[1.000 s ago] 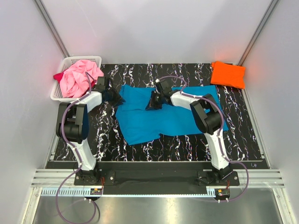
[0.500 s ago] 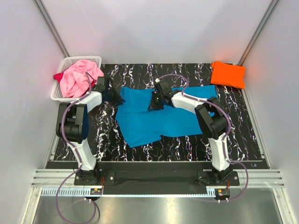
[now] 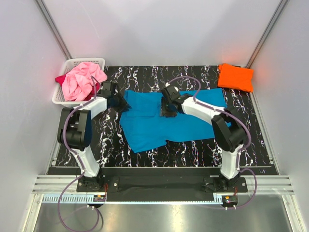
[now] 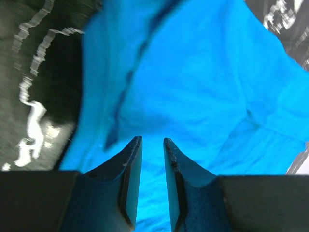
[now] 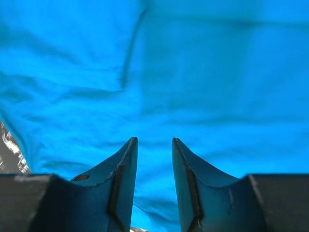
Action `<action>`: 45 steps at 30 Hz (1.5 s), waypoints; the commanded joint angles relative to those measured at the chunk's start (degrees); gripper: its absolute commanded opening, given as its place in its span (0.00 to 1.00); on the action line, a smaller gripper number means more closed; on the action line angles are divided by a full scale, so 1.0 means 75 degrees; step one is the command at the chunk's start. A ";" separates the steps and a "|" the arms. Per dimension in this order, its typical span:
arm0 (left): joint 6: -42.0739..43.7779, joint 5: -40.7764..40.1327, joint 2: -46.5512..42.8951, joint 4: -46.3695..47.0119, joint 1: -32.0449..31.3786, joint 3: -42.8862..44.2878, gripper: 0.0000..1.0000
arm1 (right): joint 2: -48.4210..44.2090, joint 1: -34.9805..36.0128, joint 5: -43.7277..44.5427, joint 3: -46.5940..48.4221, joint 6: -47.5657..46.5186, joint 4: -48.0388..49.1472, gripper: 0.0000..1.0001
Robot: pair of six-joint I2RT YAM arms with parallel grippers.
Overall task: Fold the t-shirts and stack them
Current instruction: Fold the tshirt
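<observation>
A turquoise t-shirt [image 3: 154, 123] lies spread and partly folded on the black marbled table [image 3: 256, 135]. My left gripper [image 3: 121, 103] hovers low over its left edge; its jaws [image 4: 152, 140] stand a narrow gap apart with only cloth [image 4: 203, 87] beneath them. My right gripper [image 3: 167, 111] sits over the shirt's middle, jaws [image 5: 154, 140] apart and nothing pinched, blue cloth [image 5: 193, 72] filling that view. An orange t-shirt [image 3: 235, 76] lies folded at the far right corner. A crumpled pink t-shirt [image 3: 83, 79] and a bit of dark red t-shirt [image 3: 60, 78] lie in the basket.
The white lattice basket [image 3: 72, 63] stands on the table's far left corner. Grey walls close in the back and both sides. Both arm bases [image 3: 159, 183] are bolted along the near edge.
My right gripper has opened and let go of the turquoise cloth, after shifting slightly right and toward the near side. The left gripper has barely moved.
</observation>
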 commanded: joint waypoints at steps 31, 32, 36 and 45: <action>0.0143 -0.3182 0.0576 -0.2622 -0.3057 0.0804 0.31 | -0.0916 -0.2533 0.1321 -0.1889 -0.0936 -0.0819 0.66; 0.0096 -0.3263 0.0658 -0.2670 -0.3057 0.0839 0.31 | -0.0881 -0.2545 0.1250 -0.1902 -0.0936 -0.0772 0.66; -0.0009 -0.3533 0.0927 -0.3103 -0.3045 0.1237 0.31 | -0.0623 -0.2557 0.0876 -0.1890 -0.1006 -0.0643 0.66; -0.0080 -0.3569 0.1829 -0.3900 -0.2776 0.2549 0.32 | -0.0096 -0.2556 -0.0015 -0.1246 -0.1357 -0.0619 0.65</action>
